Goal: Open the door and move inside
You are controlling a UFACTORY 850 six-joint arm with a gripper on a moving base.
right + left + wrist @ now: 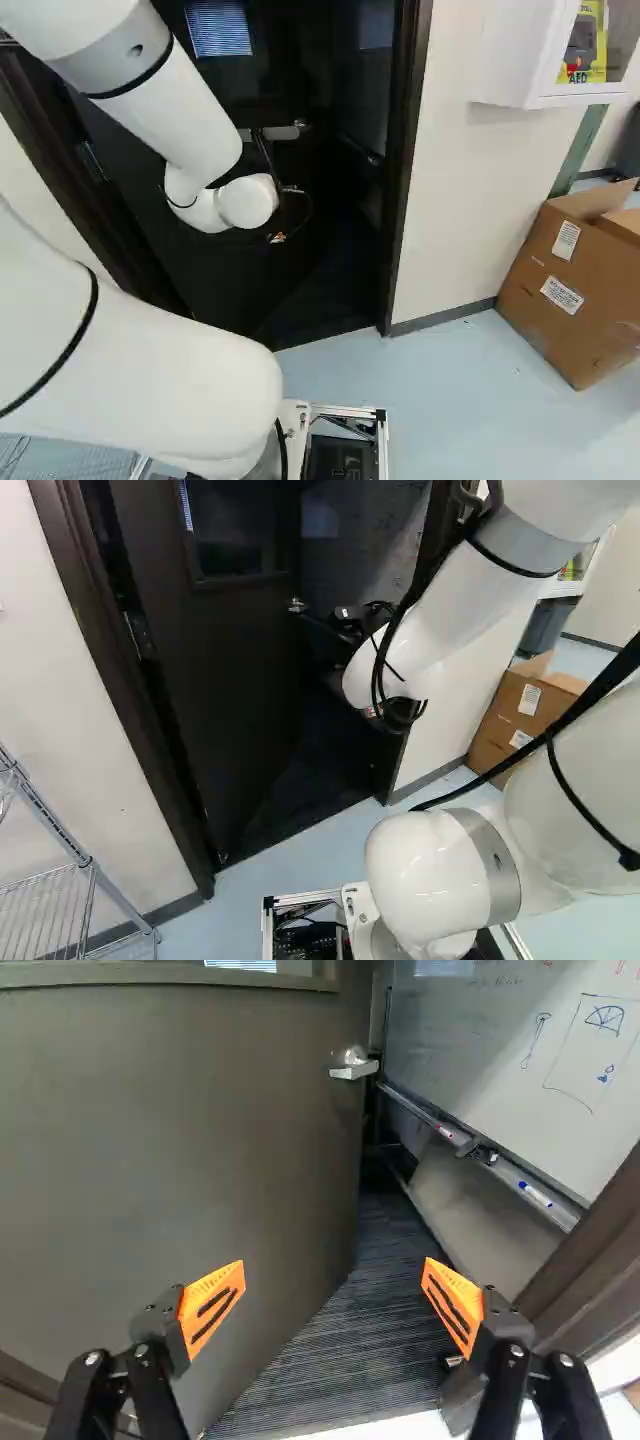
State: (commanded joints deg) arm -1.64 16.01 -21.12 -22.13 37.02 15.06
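In the doorway ahead of my base, the left base view shows the dark door (235,690) swung inward, its hinge side at the left of that view and a gap beyond its free edge. The arm (415,635) reaches across the opening and covers part of the right side of the frame (402,765). A wire rack (88,863) stands by the wall at that view's lower left. At the right, a cardboard box (505,730) sits on the pale floor (285,865) beside the wall, with a grey bin (545,627) beyond it.

In the right base view, I see the same box at the right, flaps up, to the side of the doorway and out of the opening. A white wall cabinet (510,65) hangs above it. Only a little of my hand (277,238) shows past the wrist, against the dark doorway.

In the wrist view, my hand's fingers stand wide apart, with nothing between the orange pads (214,1305). The door slants across ahead of them, and its lever handle (355,1068) is farther ahead, clear of both fingers. Past the free edge are dark striped carpet (345,1335) and a whiteboard (500,1050) along the side of the passage, its tray (560,1217) jutting out with markers on it.
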